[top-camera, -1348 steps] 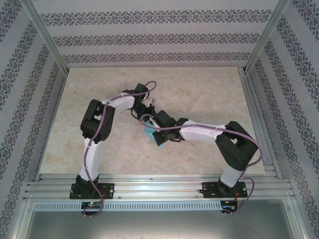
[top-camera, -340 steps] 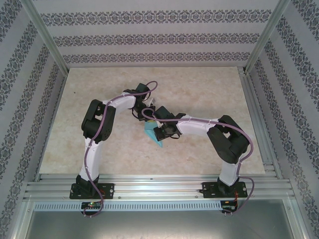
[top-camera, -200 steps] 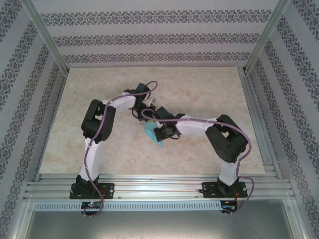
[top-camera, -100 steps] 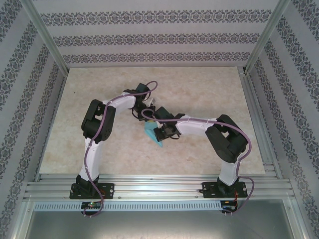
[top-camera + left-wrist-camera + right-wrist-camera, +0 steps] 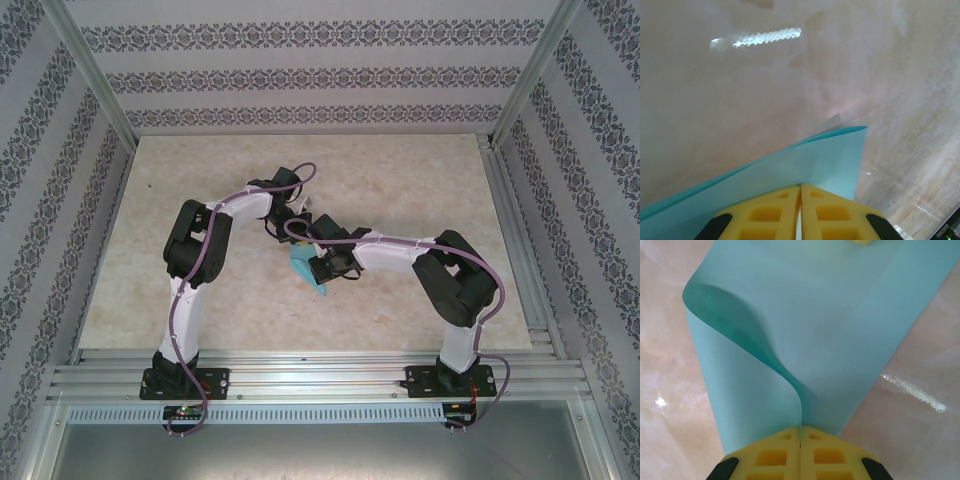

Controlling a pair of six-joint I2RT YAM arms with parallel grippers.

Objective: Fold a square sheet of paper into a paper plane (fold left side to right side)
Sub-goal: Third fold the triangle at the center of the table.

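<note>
A pale marbled table (image 5: 420, 200) inside a wallpapered frame, seen from above. My left arm (image 5: 185, 300) and right arm (image 5: 400, 250) reach in from the near edge and meet at its middle. Between them lies the square sheet of paper (image 5: 308, 276), a small light-blue shape partly under my right wrist.

My left gripper (image 5: 800, 187) is clamped on one edge of the sheet, its yellow fingers pressed together with the paper between them. My right gripper (image 5: 800, 429) is likewise closed tight on the paper, at the spot where two layers come together.

I judge the step in hand to be carrying the left side over onto the right. To do it well I should move both pinches together so the thin sheet neither skews nor tears. The edges should line up before the paper goes down, and only then should the bend be pressed into a crease.

The overhead view gives the sheet's place on the table, but my arms hide both pinches. The left wrist view shows a smooth flat layer ending in one free corner (image 5: 861, 129) close above the table. The right wrist view shows a soft rounded bend (image 5: 765, 355), so the fold is not yet creased, and a yellow sliver (image 5: 860, 241) at its top edge, probably my other finger
</note>
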